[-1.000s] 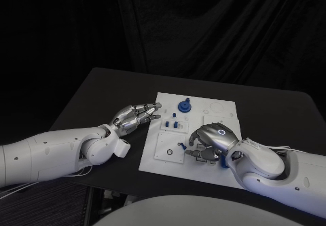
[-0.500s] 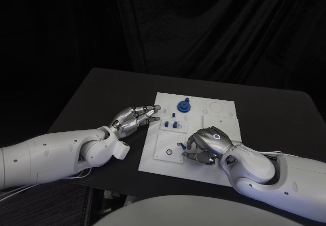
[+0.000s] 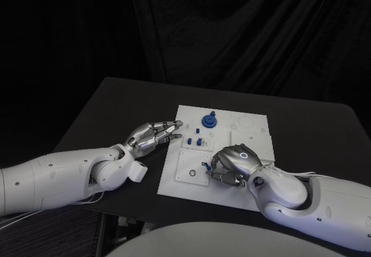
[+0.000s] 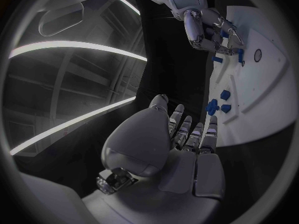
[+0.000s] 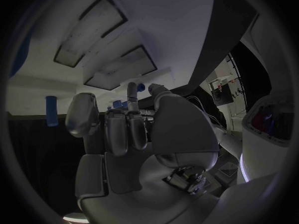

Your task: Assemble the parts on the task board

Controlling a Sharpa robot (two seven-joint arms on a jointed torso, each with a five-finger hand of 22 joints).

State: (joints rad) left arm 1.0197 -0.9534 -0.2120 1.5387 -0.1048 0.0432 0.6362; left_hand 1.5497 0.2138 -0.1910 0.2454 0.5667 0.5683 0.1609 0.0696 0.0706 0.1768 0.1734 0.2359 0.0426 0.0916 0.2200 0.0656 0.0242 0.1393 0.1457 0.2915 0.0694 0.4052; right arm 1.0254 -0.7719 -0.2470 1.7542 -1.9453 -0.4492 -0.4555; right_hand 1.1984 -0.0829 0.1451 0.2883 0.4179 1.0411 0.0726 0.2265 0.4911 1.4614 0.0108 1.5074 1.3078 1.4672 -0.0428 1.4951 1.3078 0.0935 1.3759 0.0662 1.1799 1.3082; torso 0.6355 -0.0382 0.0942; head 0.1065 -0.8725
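Observation:
The white task board (image 3: pixel 249 129) lies mid-table. A round blue part (image 3: pixel 209 121) stands at its far side, with small blue parts (image 3: pixel 195 142) near its left edge. My right hand (image 3: pixel 232 163) curls over the board's near half. Its thumb and a finger are open around a small blue part (image 3: pixel 208 167), which in the right wrist view shows between the fingertips (image 5: pixel 141 87). My left hand (image 3: pixel 155 134) hovers beside the board's left edge with its fingers straight and apart, holding nothing. The left wrist view shows that hand (image 4: pixel 181 134), the small blue parts (image 4: pixel 218 104) and my right hand (image 4: pixel 209 32).
A blue peg (image 5: pixel 52 110) lies on the board (image 5: pixel 93 35) beside my right hand. A square inset with a small ring (image 3: pixel 190 173) sits at the board's near left. Black table (image 3: pixel 116 107) surrounds the board, with dark drapes behind.
My right hand has shifted slightly left, toward the small blue part. My left hand has barely moved.

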